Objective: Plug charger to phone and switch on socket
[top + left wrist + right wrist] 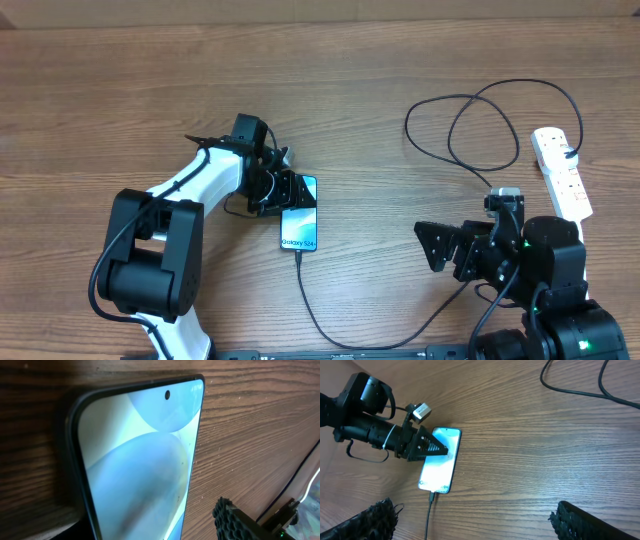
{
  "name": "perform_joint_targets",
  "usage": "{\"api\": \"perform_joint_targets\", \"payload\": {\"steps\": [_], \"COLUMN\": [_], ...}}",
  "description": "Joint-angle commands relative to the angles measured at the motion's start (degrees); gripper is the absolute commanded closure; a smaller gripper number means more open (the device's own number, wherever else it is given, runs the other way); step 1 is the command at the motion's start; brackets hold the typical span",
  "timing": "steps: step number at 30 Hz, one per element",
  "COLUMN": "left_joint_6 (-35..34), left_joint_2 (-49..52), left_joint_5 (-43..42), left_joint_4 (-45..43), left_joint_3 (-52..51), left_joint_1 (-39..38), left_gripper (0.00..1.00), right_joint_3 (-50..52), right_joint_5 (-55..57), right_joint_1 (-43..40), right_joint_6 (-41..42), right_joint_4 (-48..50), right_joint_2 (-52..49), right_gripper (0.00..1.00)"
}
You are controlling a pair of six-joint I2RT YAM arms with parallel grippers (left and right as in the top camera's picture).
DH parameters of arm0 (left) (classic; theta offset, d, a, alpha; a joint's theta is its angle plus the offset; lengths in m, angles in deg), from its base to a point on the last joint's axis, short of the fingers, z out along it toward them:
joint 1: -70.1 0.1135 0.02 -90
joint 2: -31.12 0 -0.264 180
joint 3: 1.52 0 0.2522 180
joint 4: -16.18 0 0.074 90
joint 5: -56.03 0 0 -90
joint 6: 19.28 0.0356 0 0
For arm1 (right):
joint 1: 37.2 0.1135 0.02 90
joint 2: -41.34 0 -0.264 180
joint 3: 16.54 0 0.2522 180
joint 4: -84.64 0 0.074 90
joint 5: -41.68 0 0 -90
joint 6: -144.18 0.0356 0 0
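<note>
- Two pincers showed. The left pincer (283,188) sat over one short end of the phone (300,228); it was partly spread, not pinching.
- The right pincer (434,250) hung spread wide and empty, well apart from the phone.
- The charger (303,285) met the phone's end farthest from the left pincer.
- The socket (565,180) lay behind the right pincer, beside its arm.

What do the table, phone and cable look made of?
Table: wood or wood-look laminate, matte, visible grain.
Phone: smooth glossy front, likely glass; dark frame, metal or plastic unclear.
Cable: black flexible jacket, probably rubbery plastic, lying in loose curves.
</note>
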Motion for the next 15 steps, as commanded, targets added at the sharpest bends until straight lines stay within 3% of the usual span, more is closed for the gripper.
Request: {"api": "perform_joint_targets", "payload": {"steps": [1,15], "left_joint_6": [-1.5,-2.1], "left_joint_2": [4.9,4.9], "left_joint_5": [15.3,16.5], "left_joint_4": [0.9,1.7], "left_joint_3": [-3.5,-3.5], "left_joint_1": [0.4,0.4], "left_gripper": [0.40,0.41], "right_joint_3": [-0.7,-0.7], "right_joint_5": [1.1,1.1], "right_joint_1": [-0.1,-0.1], "right_joint_6": [-0.1,-0.1], "right_joint_4": [0.3,0.3], "right_joint_2": [0.0,0.0], "right_gripper": [0.00,0.00]}}
